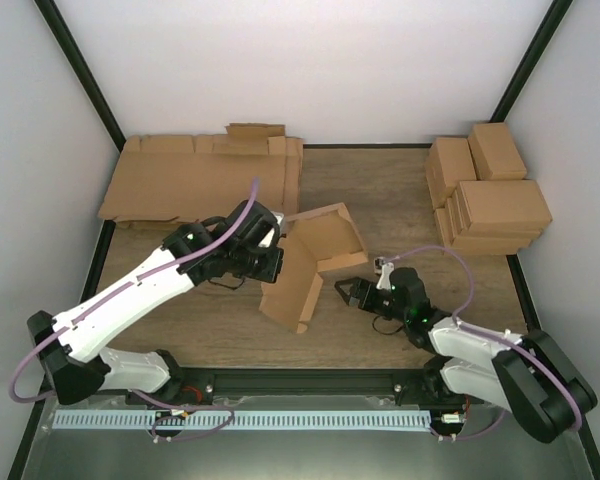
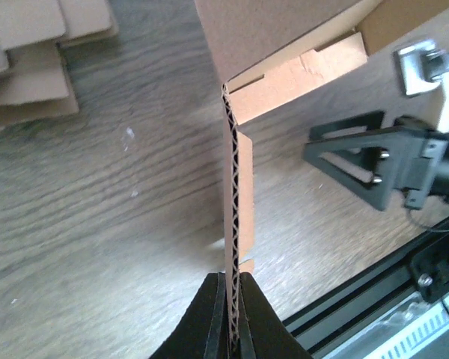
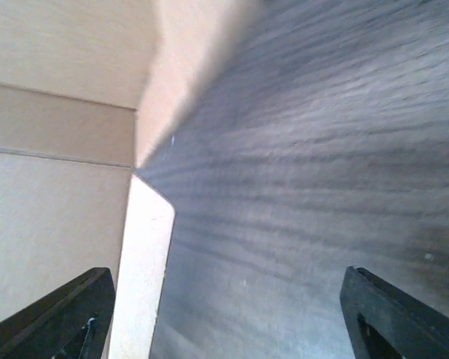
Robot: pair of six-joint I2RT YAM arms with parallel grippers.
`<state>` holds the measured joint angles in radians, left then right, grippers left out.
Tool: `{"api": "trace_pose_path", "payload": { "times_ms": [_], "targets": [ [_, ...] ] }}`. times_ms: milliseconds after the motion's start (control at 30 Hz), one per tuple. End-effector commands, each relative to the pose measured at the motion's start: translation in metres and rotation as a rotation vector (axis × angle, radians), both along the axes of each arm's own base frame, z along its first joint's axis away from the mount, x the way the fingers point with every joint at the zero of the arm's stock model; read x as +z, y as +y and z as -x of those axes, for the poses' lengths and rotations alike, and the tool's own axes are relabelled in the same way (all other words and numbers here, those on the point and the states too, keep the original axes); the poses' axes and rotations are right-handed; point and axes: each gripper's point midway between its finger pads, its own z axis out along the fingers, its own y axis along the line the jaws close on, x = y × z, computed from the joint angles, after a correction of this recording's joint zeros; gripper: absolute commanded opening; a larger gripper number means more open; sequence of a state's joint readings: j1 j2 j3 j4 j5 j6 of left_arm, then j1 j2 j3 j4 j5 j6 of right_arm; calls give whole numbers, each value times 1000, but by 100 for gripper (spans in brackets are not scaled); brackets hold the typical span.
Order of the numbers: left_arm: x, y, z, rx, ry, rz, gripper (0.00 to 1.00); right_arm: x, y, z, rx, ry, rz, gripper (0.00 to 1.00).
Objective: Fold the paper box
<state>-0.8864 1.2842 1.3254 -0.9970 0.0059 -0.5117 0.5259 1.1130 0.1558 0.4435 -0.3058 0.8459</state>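
The paper box (image 1: 315,255) is a half-folded brown cardboard piece in the middle of the table, with one panel standing on edge and flaps raised behind it. My left gripper (image 1: 273,265) is shut on that upright panel. In the left wrist view its fingertips (image 2: 232,303) pinch the corrugated edge of the paper box (image 2: 236,194). My right gripper (image 1: 347,294) is open and empty, low over the table just right of the box. In the right wrist view it (image 3: 228,318) spans bare wood, with the box's wall (image 3: 52,224) beside its left finger. It also shows in the left wrist view (image 2: 374,161).
A pile of flat cardboard sheets (image 1: 200,178) lies at the back left, also in the left wrist view (image 2: 30,52). Stacked finished boxes (image 1: 490,195) stand at the back right. A black rail (image 1: 300,382) runs along the near table edge.
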Motion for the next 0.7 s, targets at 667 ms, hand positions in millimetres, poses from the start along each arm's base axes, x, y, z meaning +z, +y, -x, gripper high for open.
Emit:
{"api": "trace_pose_path", "payload": {
  "times_ms": [667],
  "targets": [
    [-30,23,4,-96,104,-323,12,85,-18,27,87,-142,120,95]
  ]
}}
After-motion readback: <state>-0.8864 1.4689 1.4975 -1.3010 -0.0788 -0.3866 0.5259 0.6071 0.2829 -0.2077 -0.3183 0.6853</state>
